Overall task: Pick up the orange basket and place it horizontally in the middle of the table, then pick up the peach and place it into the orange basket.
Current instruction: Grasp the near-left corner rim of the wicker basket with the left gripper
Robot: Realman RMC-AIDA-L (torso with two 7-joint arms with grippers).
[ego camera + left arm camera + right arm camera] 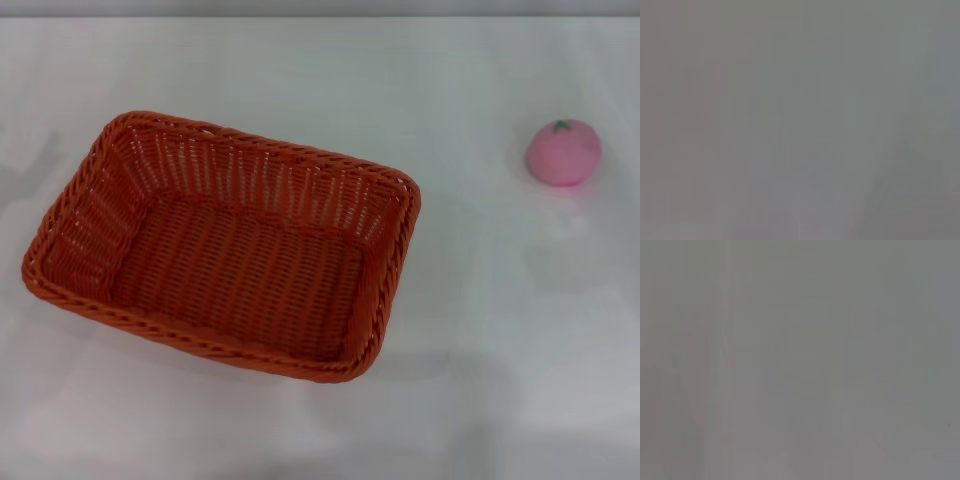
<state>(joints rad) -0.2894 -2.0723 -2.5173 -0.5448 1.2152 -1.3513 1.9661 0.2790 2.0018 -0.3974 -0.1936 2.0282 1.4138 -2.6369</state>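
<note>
The orange basket (225,245) sits on the white table (480,330), left of centre in the head view, turned a little so its long side slopes down to the right. It is upright and holds nothing. The peach (564,152) rests on the table at the far right, well apart from the basket, with its green stem mark up. Neither gripper appears in the head view. Both wrist views show only a plain grey field, with no fingers or objects.
The table's far edge (320,17) runs along the top of the head view. Bare white surface lies between the basket and the peach and along the near side.
</note>
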